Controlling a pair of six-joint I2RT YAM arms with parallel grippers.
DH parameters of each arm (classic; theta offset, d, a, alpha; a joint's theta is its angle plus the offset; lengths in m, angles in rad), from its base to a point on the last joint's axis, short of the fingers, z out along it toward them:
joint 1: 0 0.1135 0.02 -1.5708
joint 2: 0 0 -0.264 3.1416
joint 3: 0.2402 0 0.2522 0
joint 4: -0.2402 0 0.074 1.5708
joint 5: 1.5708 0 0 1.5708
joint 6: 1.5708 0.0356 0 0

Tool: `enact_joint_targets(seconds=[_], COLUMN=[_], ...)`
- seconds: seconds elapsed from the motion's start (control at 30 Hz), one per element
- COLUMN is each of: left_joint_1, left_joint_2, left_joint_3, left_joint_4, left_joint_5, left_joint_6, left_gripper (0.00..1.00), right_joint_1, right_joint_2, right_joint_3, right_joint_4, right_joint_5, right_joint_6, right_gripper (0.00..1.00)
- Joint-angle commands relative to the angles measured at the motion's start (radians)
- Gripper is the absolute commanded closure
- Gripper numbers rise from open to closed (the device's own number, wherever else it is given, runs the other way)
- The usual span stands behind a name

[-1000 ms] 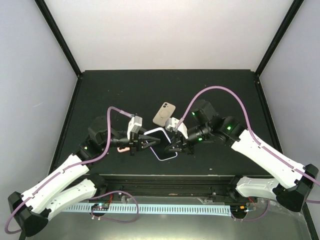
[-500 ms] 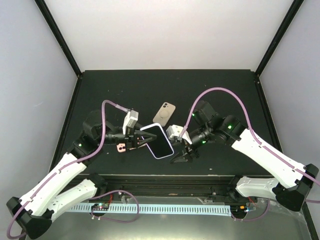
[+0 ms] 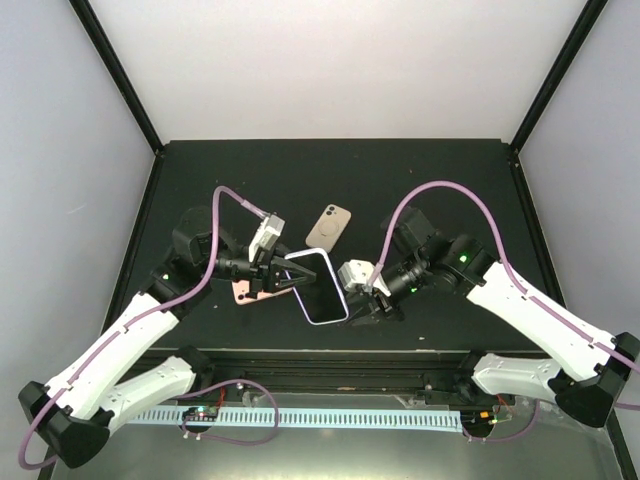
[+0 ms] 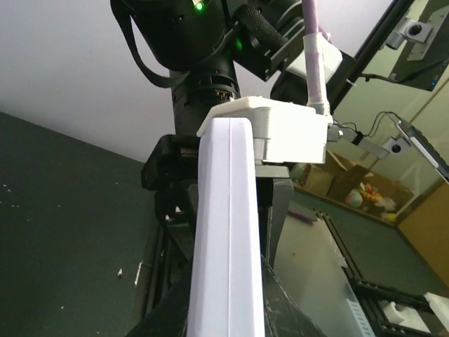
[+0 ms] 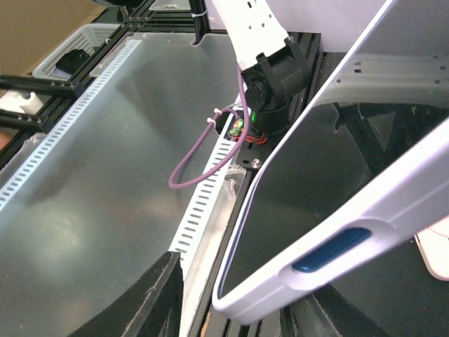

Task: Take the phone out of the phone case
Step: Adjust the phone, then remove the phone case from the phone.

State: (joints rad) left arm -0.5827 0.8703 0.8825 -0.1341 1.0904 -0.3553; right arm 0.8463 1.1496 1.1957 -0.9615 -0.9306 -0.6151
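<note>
A phone with a dark screen in a white case [image 3: 319,286] is held tilted above the black table. My left gripper [image 3: 283,278] is shut on the case's left edge. In the left wrist view the case [image 4: 228,232] runs edge-on between my fingers [image 4: 284,309]. My right gripper [image 3: 364,302] is open at the case's right edge. In the right wrist view the case [image 5: 365,210] and its blue side button [image 5: 330,250] lie across my open jaws, one finger [image 5: 151,295] to its left and the other mostly hidden under it.
A beige phone-shaped item [image 3: 329,227] lies on the table behind the held phone. A pink one [image 3: 243,292] lies under my left gripper. The table's front rail [image 3: 330,358] and a slotted white strip [image 5: 210,203] run close below.
My left gripper has lifted the cased phone off the table and tilted it. My right gripper pulled away to the lower right, then came back to the case's right edge.
</note>
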Motion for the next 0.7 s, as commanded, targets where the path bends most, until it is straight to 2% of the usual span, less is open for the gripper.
enact_joint_targets(seconds=[0.0,0.13,0.3,0.67], left_joint_1=[0.009,0.01,0.01,0.009], left_joint_2=[0.006,0.012,0.017,0.03], left_joint_3=[0.056,0.059,0.064,0.072], left_joint_4=[0.032,0.04,0.048,0.083], left_joint_5=[0.066,0.098,0.126,0.221], left_joint_6=[-0.009,-0.026,-0.06,-0.177], left_gripper=[0.99,0.98,0.98,0.98], right_joint_1=[0.003,0.005,0.005,0.008], right_joint_2=[-0.028,-0.021,-0.012,0.021], right_joint_3=[-0.006,0.002,0.011,0.021], right_joint_4=[-0.016,-0.018,-0.042,-0.019], right_joint_5=[-0.057,-0.076,-0.08,0.074], right_joint_6=[-0.058,-0.082,-0.165,-0.286], right_gripper=[0.65,0.77,0.84,0.87])
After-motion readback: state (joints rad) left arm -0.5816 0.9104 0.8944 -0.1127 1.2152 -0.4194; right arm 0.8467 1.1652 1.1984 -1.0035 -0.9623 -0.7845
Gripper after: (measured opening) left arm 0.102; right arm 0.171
